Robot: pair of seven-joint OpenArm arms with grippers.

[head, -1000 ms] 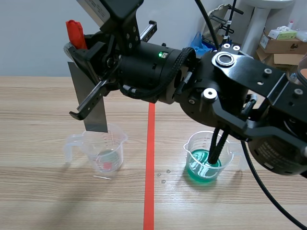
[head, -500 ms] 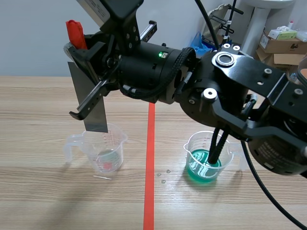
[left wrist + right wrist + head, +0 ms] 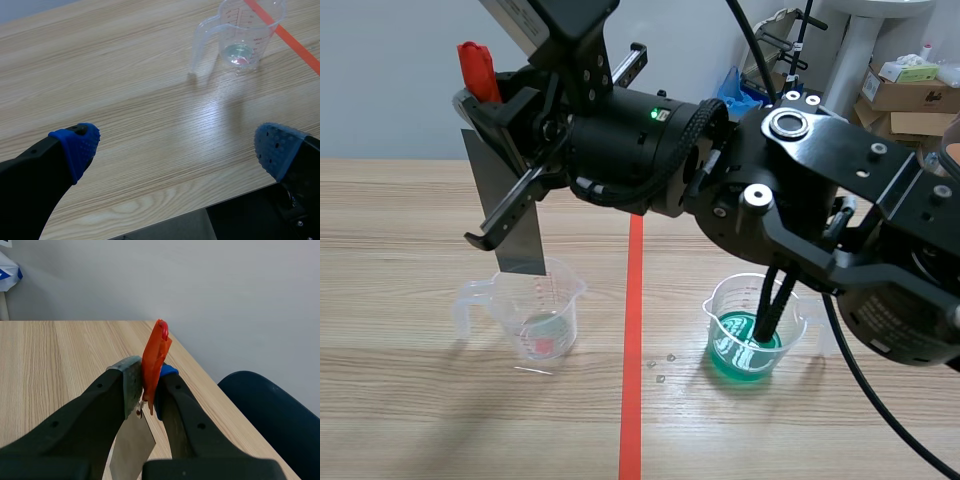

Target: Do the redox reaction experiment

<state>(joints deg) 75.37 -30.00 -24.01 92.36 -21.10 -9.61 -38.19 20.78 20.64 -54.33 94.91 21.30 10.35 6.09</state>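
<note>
Holding exactly the pose it had a second before, the right claw (image 3: 490, 120) hung above the left half of the desk, its arm reaching across from the right side, and nothing else on the desk had moved either. In the right wrist view its fingers were clamped on a thin metal strip (image 3: 132, 440) and the orange tab (image 3: 155, 360) at its top. The strip (image 3: 510, 215) hung upright, its lower end level with the rim of the clear cup (image 3: 535, 320). I could not tell whether it had passed inside the rim or sat just behind it. I read the pause as a wait before dipping or after lifting, so the step was probably not finished. The clear cup stood left of the red tape line (image 3: 632, 400) with a little pale liquid in its bottom. The cup of green liquid (image 3: 750, 335) stood right of the line, well apart from it, with the arm's dark cables hanging in front of it. A few droplets (image 3: 660, 365) lay beside the tape between the cups. The left claw (image 3: 177, 150) was spread wide with nothing between its blue pads (image 3: 77, 145), hovering near the desk's near edge with the clear cup (image 3: 245, 32) well ahead of it. Bare wood surrounded both cups, so a straight drop looked unobstructed; the cup's rim seemed to be the only edge to catch.
</note>
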